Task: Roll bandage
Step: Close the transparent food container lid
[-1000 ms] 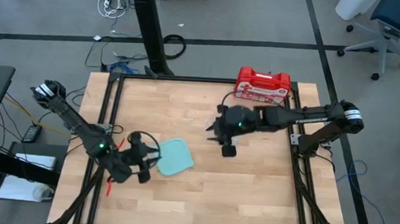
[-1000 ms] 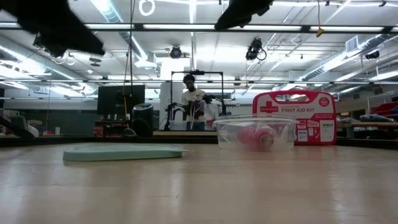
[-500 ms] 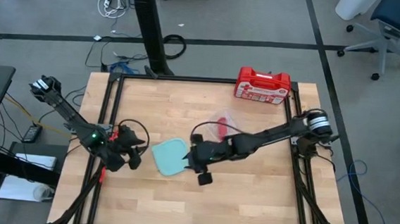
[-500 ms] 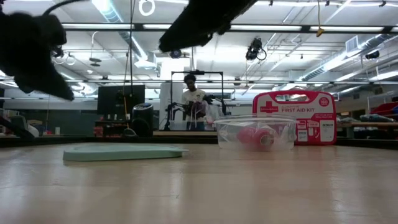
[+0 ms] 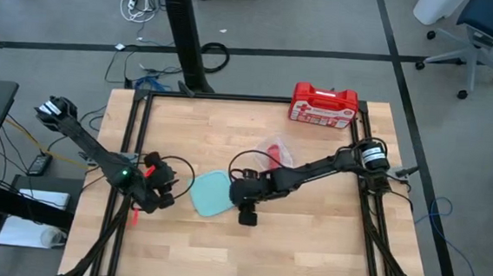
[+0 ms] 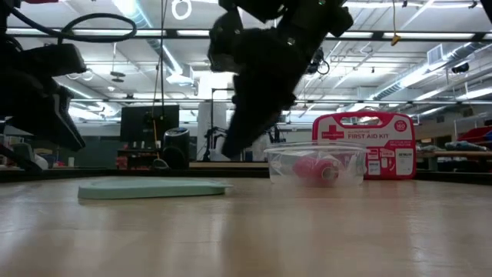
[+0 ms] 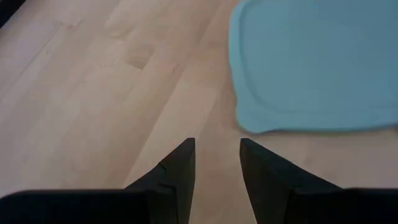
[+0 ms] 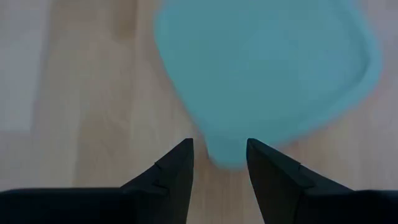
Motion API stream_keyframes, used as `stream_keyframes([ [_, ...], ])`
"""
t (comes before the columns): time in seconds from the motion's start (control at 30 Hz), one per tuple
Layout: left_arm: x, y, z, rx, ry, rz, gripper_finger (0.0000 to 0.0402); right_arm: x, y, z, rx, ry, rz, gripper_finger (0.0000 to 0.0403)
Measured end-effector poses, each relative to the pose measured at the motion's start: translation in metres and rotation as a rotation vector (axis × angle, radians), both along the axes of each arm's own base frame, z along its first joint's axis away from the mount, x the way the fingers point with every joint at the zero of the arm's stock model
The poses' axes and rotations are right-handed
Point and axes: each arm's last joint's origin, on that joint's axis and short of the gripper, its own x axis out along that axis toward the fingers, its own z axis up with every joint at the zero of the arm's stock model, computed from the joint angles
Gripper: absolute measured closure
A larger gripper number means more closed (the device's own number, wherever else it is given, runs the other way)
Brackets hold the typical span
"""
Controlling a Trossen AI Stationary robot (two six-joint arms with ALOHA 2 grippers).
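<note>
Nearest along the counter (image 5: 309, 238), the left end effector (image 5: 158, 188) hangs at the left edge, just beside the teal lid (image 5: 210, 192); its wrist view shows the two dark fingers (image 7: 180, 165) a narrow gap apart, nothing between them, bare wood beneath. The right end effector (image 5: 247, 209) sits just across the lid, at its other edge; its fingers (image 8: 176, 167) also stand slightly parted and empty, the lid's corner directly ahead. The lid lies flat on the wood, thin, rounded at the corners. Farther back, the bandage (image 6: 317, 168) shows in the low view as a small red roll lying inside a clear plastic tub (image 6: 347, 151), open at the top, near mid-counter. From above it reads only as a red patch behind clear plastic; whether any tail hangs loose cannot be told. Judged as soft fabric: light, yielding, likely to unwind or squash under a hard pinch, not fragile. Best taken across the roll's round sides with a gentle grip, or by a free end if one appears. Farthest, the red first-aid case (image 5: 324, 105) stands at the counter's back edge, well apart from both arms.
</note>
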Motion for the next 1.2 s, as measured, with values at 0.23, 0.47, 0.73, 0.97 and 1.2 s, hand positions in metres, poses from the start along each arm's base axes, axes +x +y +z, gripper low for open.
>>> stream_keyframes([
  [0.23,0.011,-0.005,-0.008,0.042,0.074,-0.102,0.0260,-0.007,0.002,-0.005,0.015,0.090,0.006,0.0236],
  [0.47,0.020,0.001,-0.012,0.079,0.121,-0.122,0.0208,-0.005,-0.005,-0.014,0.049,0.119,-0.050,0.0190],
  [0.73,0.031,0.005,-0.018,0.091,0.196,-0.214,0.0187,0.001,-0.012,-0.018,0.039,0.094,-0.047,0.0172],
  [0.97,0.039,0.005,-0.030,0.136,0.263,-0.252,0.0190,0.004,-0.014,-0.035,0.065,0.126,-0.033,0.0179],
  [1.2,0.047,0.002,-0.037,0.204,0.263,-0.293,0.0190,0.009,-0.014,-0.038,0.030,0.083,0.013,0.0183],
])
